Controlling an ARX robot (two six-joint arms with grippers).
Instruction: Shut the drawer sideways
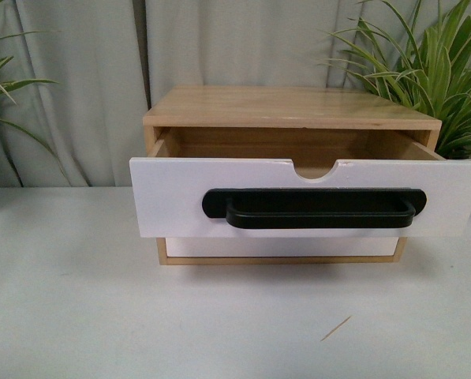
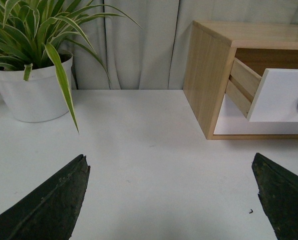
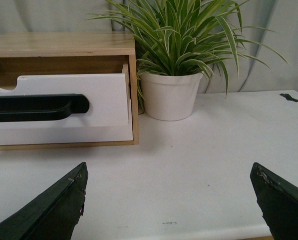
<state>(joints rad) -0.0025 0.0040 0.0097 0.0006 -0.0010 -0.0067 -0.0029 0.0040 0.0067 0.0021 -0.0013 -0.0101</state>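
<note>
The drawer (image 1: 172,197) has a wide white front, a long black bar handle (image 1: 314,208) and a half-round notch in its top edge. It stands pulled out of the top slot of a light wood cabinet (image 1: 282,106). It also shows in the left wrist view (image 2: 281,95) and the right wrist view (image 3: 99,97). My left gripper (image 2: 171,200) is open and empty over the table, well short of the cabinet's side. My right gripper (image 3: 168,200) is open and empty, short of the cabinet's other side. Neither arm shows in the front view.
A plain white drawer front (image 1: 282,246) without a handle sits shut under the open one. A potted plant in a white pot (image 2: 34,92) stands left of the cabinet. Another white pot with a plant (image 3: 171,95) stands close to its right side. Grey curtain hangs behind the white table (image 1: 101,316).
</note>
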